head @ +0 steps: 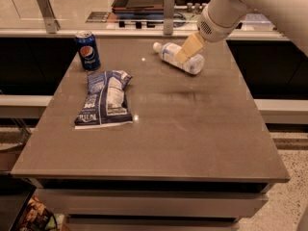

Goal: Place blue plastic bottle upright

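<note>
The blue plastic bottle [177, 57] lies on its side at the back of the brown table [192, 129]. Its white cap points to the back left. My gripper [189, 48] hangs from the white arm at the top right. It is in the air on the near side of the bottle and overlaps it in the camera view. Whether it touches the bottle cannot be told.
A dark blue Pepsi can [88, 50] stands upright at the table's back left. A blue-and-white snack bag [105, 99] lies flat left of centre. A counter with a glass rail runs behind the table.
</note>
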{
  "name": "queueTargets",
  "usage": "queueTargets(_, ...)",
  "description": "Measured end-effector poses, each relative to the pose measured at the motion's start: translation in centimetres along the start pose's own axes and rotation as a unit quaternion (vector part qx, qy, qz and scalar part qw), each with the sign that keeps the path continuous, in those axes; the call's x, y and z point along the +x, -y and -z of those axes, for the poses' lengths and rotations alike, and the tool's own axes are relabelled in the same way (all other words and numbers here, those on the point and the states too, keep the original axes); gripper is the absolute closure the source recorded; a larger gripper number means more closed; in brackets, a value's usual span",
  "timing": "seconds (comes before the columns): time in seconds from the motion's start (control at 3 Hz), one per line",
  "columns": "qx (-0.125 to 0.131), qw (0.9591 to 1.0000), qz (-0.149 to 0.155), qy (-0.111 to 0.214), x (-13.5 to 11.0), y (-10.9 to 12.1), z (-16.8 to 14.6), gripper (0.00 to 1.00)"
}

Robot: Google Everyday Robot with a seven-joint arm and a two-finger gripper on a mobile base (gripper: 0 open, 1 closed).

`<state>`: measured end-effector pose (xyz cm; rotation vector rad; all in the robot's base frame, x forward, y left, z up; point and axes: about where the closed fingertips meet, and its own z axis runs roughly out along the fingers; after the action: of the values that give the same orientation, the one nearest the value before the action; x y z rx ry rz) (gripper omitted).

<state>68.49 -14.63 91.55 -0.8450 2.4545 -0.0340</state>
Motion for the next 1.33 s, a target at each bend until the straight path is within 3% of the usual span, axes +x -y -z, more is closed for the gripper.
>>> queueTargets(0.67, -0.042, 0.9988, 0.017, -0.018, -1.8, 0.4, -2.7, 0.00)
queueTargets(1.33, -0.087, 0.9946, 0.038, -0.042, -3.0, -0.6, -6.6, 0.00)
